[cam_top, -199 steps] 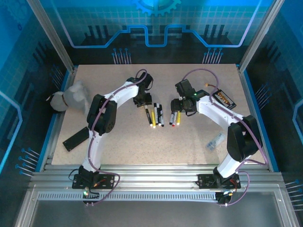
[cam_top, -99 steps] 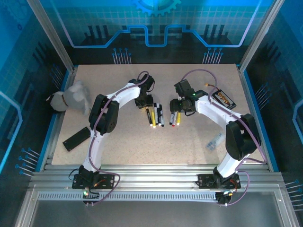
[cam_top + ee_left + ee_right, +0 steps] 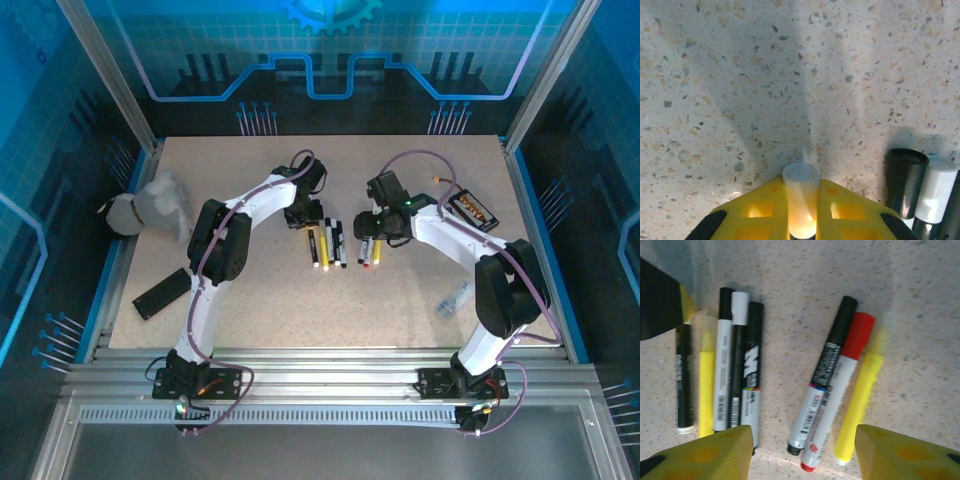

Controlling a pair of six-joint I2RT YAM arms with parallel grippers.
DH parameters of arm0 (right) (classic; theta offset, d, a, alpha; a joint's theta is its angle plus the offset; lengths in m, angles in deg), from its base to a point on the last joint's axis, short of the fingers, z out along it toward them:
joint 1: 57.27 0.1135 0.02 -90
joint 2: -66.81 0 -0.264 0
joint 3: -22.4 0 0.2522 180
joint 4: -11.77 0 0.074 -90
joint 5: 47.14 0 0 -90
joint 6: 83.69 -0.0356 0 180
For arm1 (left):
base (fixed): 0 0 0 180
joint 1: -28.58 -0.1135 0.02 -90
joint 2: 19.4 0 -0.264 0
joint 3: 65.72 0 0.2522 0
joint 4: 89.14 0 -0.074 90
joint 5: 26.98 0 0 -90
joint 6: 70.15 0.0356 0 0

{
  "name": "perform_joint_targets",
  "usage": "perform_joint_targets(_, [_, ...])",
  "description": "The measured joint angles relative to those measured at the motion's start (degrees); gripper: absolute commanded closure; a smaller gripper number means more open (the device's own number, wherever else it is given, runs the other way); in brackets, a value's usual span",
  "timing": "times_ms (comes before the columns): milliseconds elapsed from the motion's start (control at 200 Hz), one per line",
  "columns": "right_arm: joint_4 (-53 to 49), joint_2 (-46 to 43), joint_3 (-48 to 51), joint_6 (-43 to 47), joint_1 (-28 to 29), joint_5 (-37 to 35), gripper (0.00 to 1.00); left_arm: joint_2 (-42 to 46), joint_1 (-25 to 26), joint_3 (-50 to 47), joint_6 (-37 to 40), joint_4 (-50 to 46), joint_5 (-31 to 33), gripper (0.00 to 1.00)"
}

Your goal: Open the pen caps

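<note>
The left gripper (image 3: 801,217) clenches a frosted translucent plastic pen cap (image 3: 801,190) at bottom centre. The right gripper (image 3: 803,452) hangs released over slim plastic marker pens (image 3: 829,371) mid-frame. Caps likely light, slick: pinch mid-length.

Speckled counter (image 3: 790,280). Right fingers (image 3: 715,452) yellow, in bottom corners, well apart, gripping nothing.

Five pens side by side on left: black-bodied pen (image 3: 684,375), yellow pen (image 3: 706,385), white pen (image 3: 721,390) with black cap (image 3: 726,302), dark pen (image 3: 738,365) with white cap (image 3: 740,307), black-capped pen (image 3: 754,355).

Three on right, tilted, touching: black-capped white pen (image 3: 817,400), red-capped pen (image 3: 835,410), second yellow pen (image 3: 860,400), its cap blurred.

Left fingers (image 3: 686,307) at top left, over black-bodied pen's upper end.
</note>
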Motion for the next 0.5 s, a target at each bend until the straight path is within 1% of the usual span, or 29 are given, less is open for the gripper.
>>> perform_joint_targets(90, [2.1, 0.1, 0.9, -0.9, 0.8, 2.9, 0.44, 0.0, -0.3, 0.1, 0.0, -0.1, -0.3, 0.96])
perform_joint_targets(215, [8.3, 1.0, 2.7, -4.1, 2.1, 9.8, 0.45, 0.0, -0.8, 0.4, 0.2, -0.5, -0.7, 1.00])
perform_joint_targets(280, [11.5, 2.4, 3.3, -5.8, 3.0, 12.9, 0.45, 0.2, -1.2, 0.4, 0.2, -0.7, -0.9, 1.00])
perform_joint_targets(370, [14.7, 5.0, 3.3, -7.6, 4.5, 15.6, 0.45, 1.0, -1.8, 0.4, 0.2, -1.2, -1.1, 1.00])
perform_joint_targets(500, [16.7, 8.4, 2.3, -9.0, 6.5, 18.1, 0.45, 3.6, -2.1, 0.3, 0.2, -1.4, -2.2, 1.00])
